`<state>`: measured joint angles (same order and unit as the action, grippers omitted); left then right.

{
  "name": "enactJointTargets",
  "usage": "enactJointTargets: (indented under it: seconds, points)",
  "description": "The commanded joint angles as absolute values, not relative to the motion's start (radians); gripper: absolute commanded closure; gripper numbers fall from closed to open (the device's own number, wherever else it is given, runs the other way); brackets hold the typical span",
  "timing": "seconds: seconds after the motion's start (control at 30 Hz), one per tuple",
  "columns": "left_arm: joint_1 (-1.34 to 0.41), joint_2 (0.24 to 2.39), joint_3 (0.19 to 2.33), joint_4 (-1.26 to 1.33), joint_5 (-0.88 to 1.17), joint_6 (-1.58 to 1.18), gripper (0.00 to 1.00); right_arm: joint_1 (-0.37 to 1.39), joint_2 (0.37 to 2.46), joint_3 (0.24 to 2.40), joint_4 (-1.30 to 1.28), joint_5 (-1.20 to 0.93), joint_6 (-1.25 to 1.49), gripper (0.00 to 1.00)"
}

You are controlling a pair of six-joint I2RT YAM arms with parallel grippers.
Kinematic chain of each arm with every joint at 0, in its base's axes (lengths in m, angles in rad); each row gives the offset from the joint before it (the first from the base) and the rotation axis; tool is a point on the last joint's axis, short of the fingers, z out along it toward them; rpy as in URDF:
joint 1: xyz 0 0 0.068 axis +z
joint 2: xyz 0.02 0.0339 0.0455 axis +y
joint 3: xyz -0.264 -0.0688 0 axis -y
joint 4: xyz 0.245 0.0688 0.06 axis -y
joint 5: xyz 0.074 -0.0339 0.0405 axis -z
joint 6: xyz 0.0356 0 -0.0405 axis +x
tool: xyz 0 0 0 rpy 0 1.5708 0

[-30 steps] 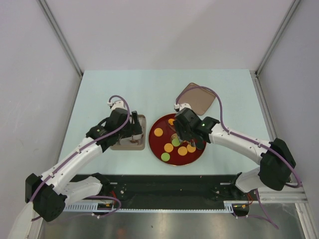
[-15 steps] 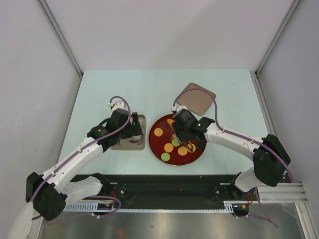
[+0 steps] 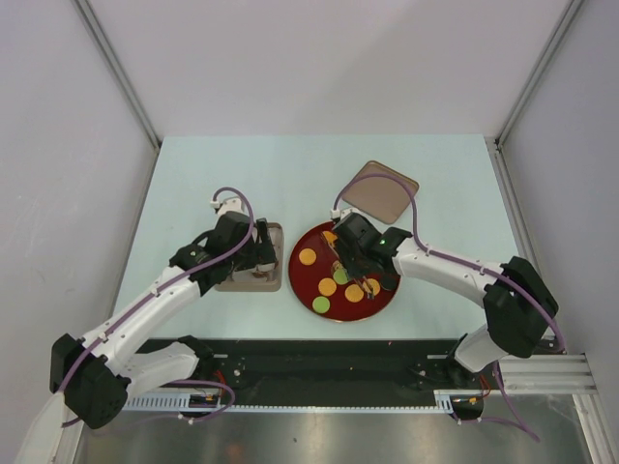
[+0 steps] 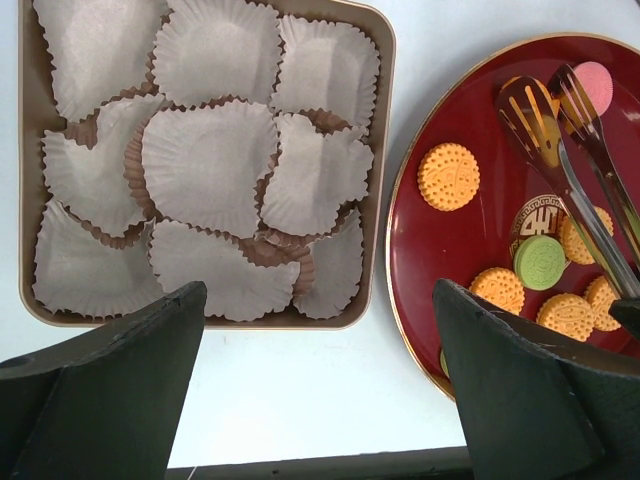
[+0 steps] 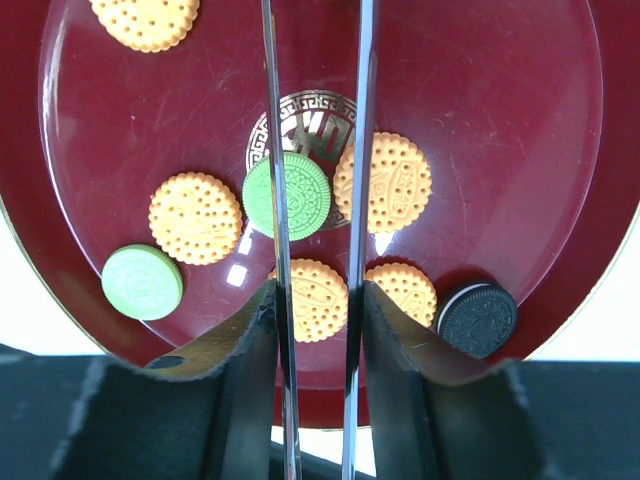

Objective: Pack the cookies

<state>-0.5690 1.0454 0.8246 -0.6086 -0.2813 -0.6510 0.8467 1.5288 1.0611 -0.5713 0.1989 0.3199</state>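
Left gripper (image 4: 318, 300) hangs with jaws wide apart over the tan square tray (image 4: 385, 150) of pale crumpled paper cups (image 4: 205, 165), left of centre in the top view. Just right, small round orange, green, pink and black cookies (image 4: 448, 176) lie on the dark-red round plate (image 4: 440, 260). Right gripper (image 5: 318, 298) is clamped on thin metal tongs (image 5: 279, 150) above them.

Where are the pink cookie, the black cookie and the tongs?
pink cookie (image 4: 601, 84), left wrist view, its uncovered right side
black cookie (image 5: 478, 318), right wrist view, its top face
tongs (image 4: 518, 102), left wrist view, left slotted tip
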Motion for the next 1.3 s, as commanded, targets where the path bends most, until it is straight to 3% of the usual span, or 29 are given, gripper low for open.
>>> enactJointTargets:
  seconds: [0.0, 0.3, 0.5, 1.27]
  points:
    - [-0.565, 1.019, 0.83, -0.604, -0.296, -0.653, 0.0, 0.845, 1.497, 1.101, -0.574, 0.209, 0.324, 0.72]
    - [-0.505, 0.937, 0.891, -0.667, -0.382, -0.686, 0.0, 0.85, 1.39, 1.264, -0.666, 0.264, 0.316, 0.82]
    - [-0.367, 0.9, 0.879, -0.719, -0.396, -0.719, 0.0, 0.882, 1.405, 1.403, -0.693, 0.219, 0.311, 0.87]
    - [-0.238, 0.801, 0.762, -0.796, -0.397, -0.81, 0.0, 1.005, 1.828, 1.764, -0.649, 0.074, 0.244, 0.88]
